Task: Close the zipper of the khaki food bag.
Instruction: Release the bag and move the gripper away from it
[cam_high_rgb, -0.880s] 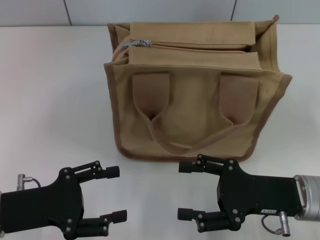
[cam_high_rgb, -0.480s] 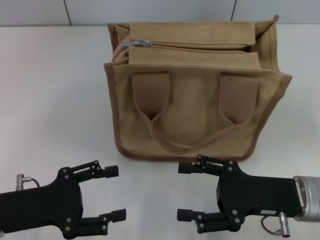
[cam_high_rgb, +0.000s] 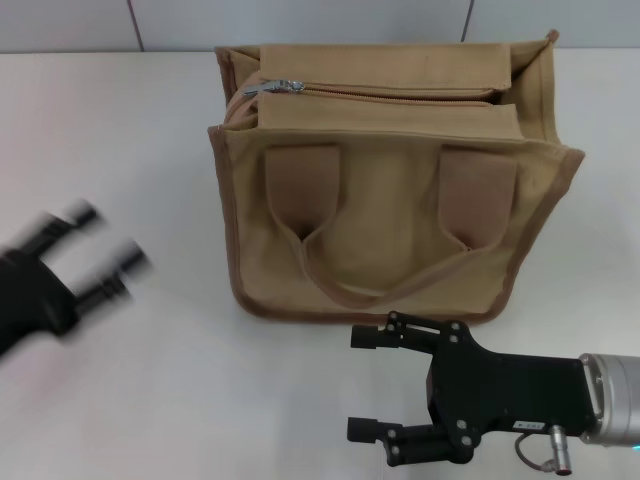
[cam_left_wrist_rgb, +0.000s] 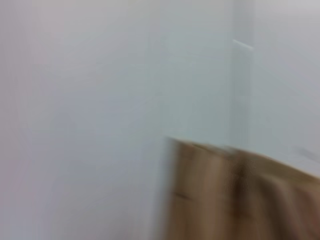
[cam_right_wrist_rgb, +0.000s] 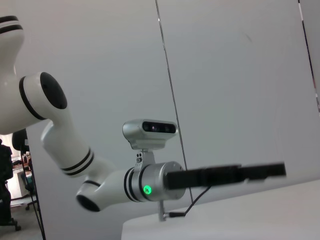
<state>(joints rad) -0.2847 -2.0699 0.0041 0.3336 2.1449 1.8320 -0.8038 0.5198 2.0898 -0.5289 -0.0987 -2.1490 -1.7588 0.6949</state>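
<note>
The khaki food bag (cam_high_rgb: 390, 200) stands upright at the table's centre, its front handle (cam_high_rgb: 385, 285) hanging down the near face. The zipper (cam_high_rgb: 400, 94) runs along the top, and its silver slider (cam_high_rgb: 275, 87) sits at the left end. My left gripper (cam_high_rgb: 105, 240) is open, blurred by motion, left of the bag and clear of it. My right gripper (cam_high_rgb: 358, 385) is open with nothing in it, just in front of the bag's lower edge. In the left wrist view the bag (cam_left_wrist_rgb: 240, 195) is a blurred tan shape. The right wrist view shows my left arm (cam_right_wrist_rgb: 100, 185).
The white table (cam_high_rgb: 120, 130) spreads to the left of the bag and in front of it. A tiled grey wall (cam_high_rgb: 300, 20) rises close behind the bag.
My left gripper has swung up and to the left from the near table edge, fast enough to blur. The right gripper has barely moved. The bag is unmoved.
</note>
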